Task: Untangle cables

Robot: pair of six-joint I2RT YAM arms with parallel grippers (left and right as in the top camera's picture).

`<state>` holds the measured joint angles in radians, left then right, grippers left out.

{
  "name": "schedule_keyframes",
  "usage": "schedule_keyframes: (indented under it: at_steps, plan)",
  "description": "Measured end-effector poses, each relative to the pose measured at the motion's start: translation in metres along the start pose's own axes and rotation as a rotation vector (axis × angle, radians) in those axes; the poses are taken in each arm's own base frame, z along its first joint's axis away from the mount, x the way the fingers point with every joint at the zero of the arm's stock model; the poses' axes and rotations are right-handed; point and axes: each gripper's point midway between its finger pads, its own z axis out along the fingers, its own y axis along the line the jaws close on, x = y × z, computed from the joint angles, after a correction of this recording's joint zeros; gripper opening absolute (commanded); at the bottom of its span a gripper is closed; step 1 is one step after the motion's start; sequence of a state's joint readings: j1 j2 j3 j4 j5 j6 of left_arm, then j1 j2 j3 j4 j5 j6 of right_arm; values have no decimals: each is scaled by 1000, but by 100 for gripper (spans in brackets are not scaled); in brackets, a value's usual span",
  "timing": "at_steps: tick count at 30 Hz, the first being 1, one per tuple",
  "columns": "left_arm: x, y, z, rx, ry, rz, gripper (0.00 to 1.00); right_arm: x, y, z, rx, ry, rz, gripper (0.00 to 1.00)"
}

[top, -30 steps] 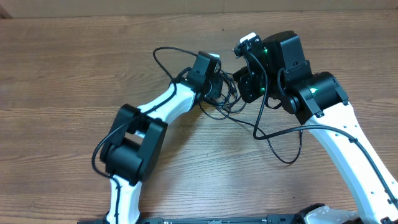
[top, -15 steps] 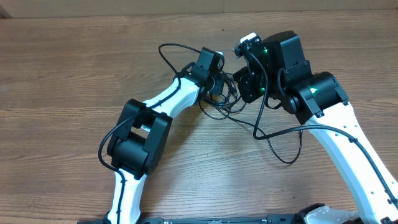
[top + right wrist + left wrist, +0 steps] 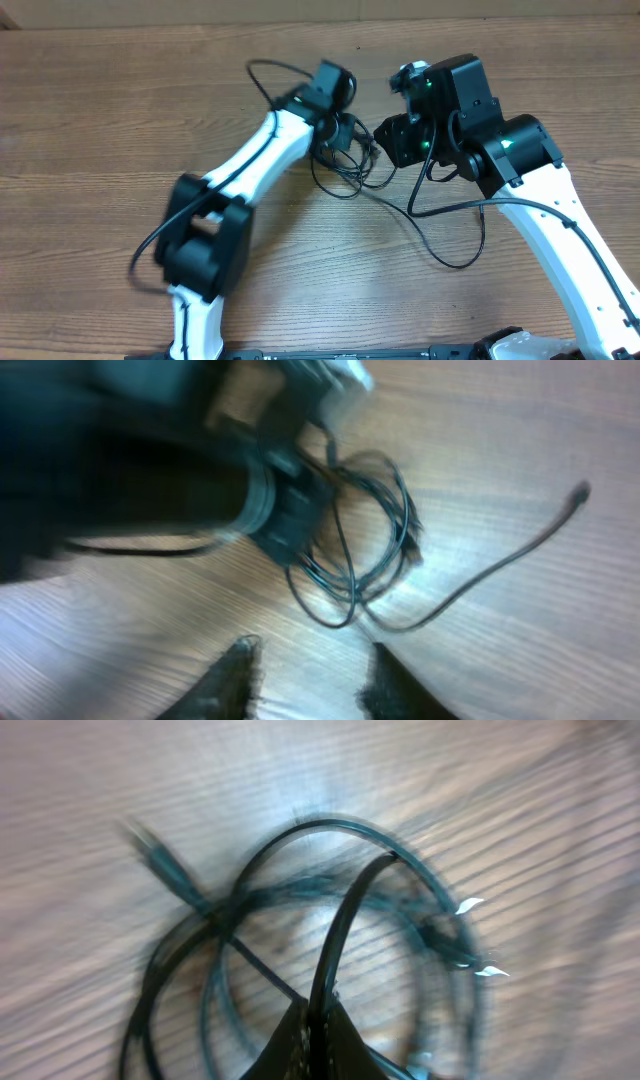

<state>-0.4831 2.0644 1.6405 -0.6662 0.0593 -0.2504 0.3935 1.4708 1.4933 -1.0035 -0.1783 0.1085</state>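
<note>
- Left arm: white shell links behind the jaws, joined by a bulky black joint housing.
- Thin black wire loops beside that housing, far back from the jaws.
- Right arm: same white links, with a boxy black block nearest the jaws.
- Green lights glow on the black housings just behind the right jaws.
- Right fingers: dark, tapered, blurred.
- Left fingers: dark, wedge-shaped.

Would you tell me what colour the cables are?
The cables are black, clearest in the right wrist view.
</note>
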Motion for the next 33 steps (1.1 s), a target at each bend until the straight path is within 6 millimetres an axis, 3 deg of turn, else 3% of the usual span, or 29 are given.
schedule_keyframes:
  at_steps: [2,3,6,9,12,18,21,24,28,30,33]
  plan:
    - [-28,-1,-59,12,-101,2,4,1,-3,2,5,10,88,91]
    - [-36,-2,-83,18,-143,6,4,1,-3,3,3,12,123,99]
    - [-53,-5,-158,35,-275,19,4,3,3,6,-36,30,222,100]
    - [-57,-12,-231,61,-407,45,4,-1,9,7,-71,24,279,100]
    - [-56,-14,-258,72,-457,48,4,-6,11,17,-87,28,414,100]
    - [-54,-25,-318,142,-592,69,4,-25,26,57,-167,17,505,100]
    - [-56,-31,-354,180,-691,83,4,-23,37,81,-183,47,556,100]
    - [-55,-34,-383,198,-768,91,4,-7,37,113,-139,117,621,100]
    - [-56,-18,-421,121,-868,54,4,35,-3,150,90,223,708,100]
    - [-57,-4,-440,58,-917,27,4,48,-26,156,197,239,726,100]
    - [-56,32,-479,-86,-1009,-38,4,56,-68,148,365,215,751,100]
